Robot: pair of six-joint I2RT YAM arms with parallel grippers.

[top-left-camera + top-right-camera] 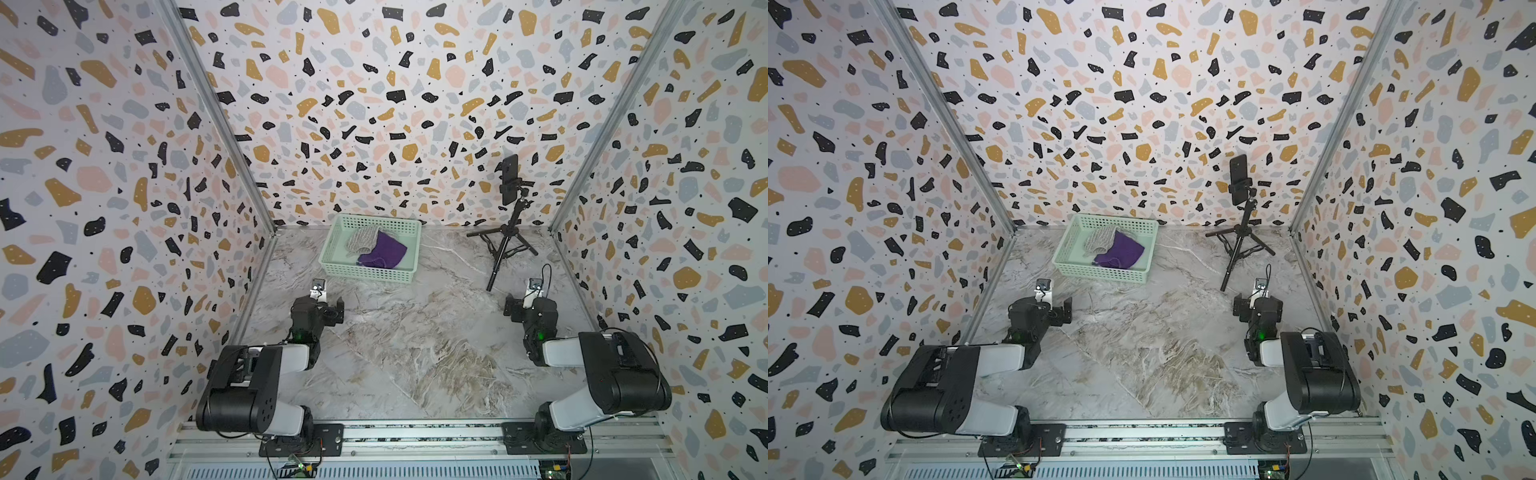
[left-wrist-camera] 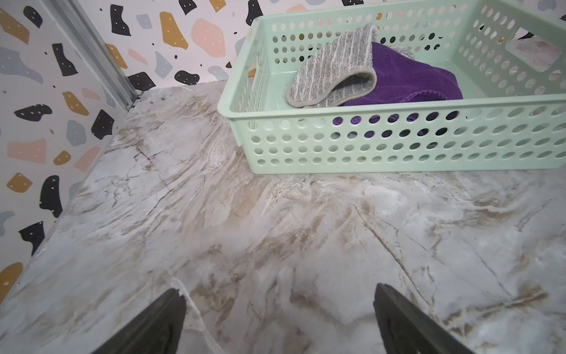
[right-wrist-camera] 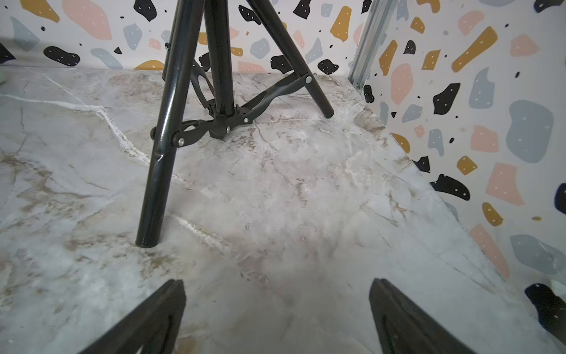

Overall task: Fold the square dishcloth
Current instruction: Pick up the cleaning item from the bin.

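Note:
Two cloths lie in a mint-green perforated basket (image 1: 365, 275) (image 2: 398, 150) at the back of the marble table. One is a grey striped cloth (image 1: 362, 239) (image 2: 333, 70), doubled over on itself. It rests partly on a crumpled purple cloth (image 1: 384, 251) (image 2: 407, 76). I cannot tell which of them is the square dishcloth. My left gripper (image 1: 319, 306) (image 2: 277, 291) hovers low over bare table in front of the basket's left end, open and empty. My right gripper (image 1: 532, 304) (image 3: 277, 283) is open and empty too, near the right wall and well apart from the basket.
A black tripod (image 1: 505, 243) (image 3: 162, 138) holding a phone (image 1: 510, 178) stands at the back right, its nearest foot just ahead of my right gripper. Patterned walls enclose the table (image 1: 415, 340) on three sides. Both arm bases sit on a rail along the front edge.

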